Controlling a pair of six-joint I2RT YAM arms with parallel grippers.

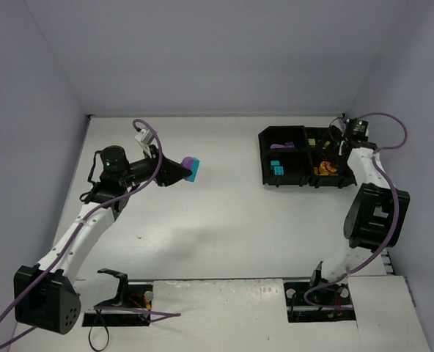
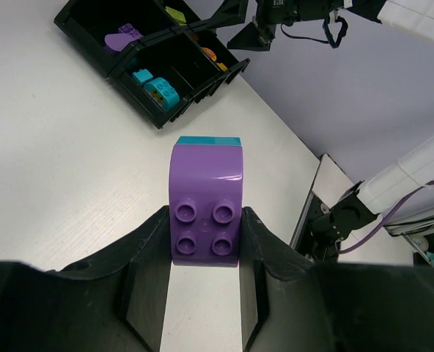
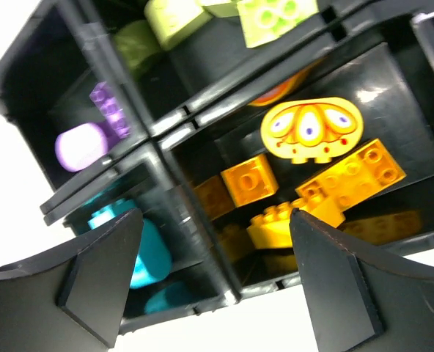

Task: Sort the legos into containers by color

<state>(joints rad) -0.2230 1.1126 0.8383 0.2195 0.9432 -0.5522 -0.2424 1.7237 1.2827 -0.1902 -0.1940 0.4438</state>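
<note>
My left gripper is shut on a purple rounded lego and holds it above the table, left of centre. In the left wrist view the gripper pinches the purple lego by its sides, and a cyan lego sticks to its far end. The black four-compartment tray stands at the back right. My right gripper hovers open and empty over it. The right wrist view shows the gripper above orange legos, cyan legos, purple legos and lime green legos.
The tray lies far to the right of the left gripper, with bare white table between them. Grey walls close the table at the left, back and right. The right arm's base and cables sit at the near right edge.
</note>
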